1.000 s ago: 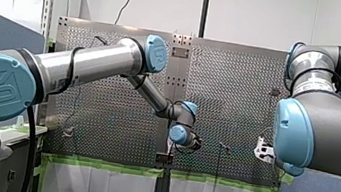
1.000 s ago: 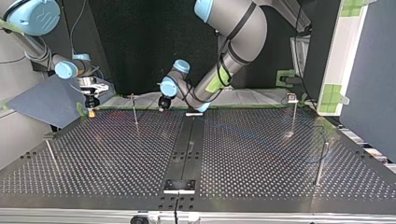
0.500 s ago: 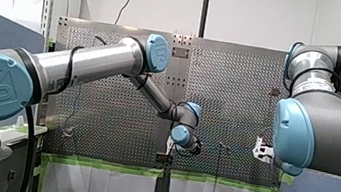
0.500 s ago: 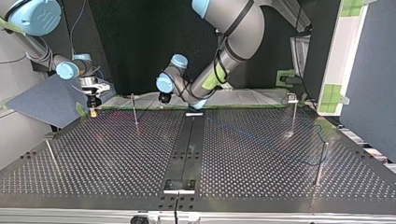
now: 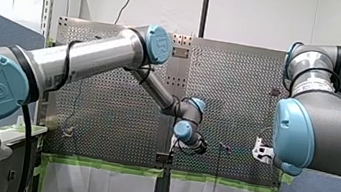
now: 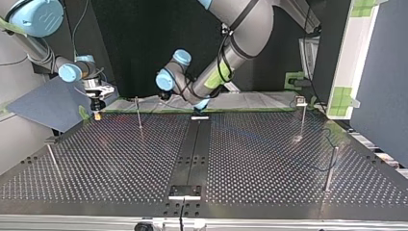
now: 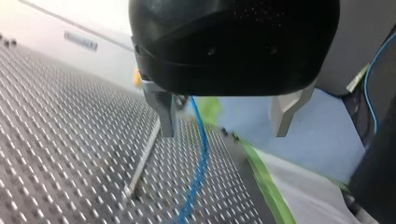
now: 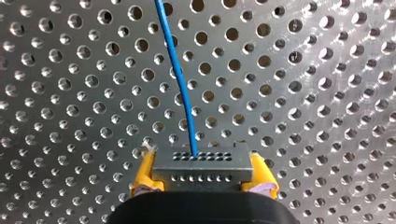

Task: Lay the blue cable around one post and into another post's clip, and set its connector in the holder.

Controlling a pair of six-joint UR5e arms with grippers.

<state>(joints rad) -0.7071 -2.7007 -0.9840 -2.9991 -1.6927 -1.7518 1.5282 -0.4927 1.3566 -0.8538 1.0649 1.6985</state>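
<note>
Blue cable (image 8: 188,116) one, connector (image 8: 201,163) one, posts (image 6: 139,115) four.

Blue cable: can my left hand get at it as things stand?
Probably yes. In the left wrist view my left hand is open and the blue cable runs between its fingers, close to one, with nothing across it.

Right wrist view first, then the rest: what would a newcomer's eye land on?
The grey connector, clamped between my right gripper's yellow pads, with the blue cable running from it over the perforated table. In the left wrist view, my left gripper stands open, the cable passing between its fingers beside a thin post.
</note>
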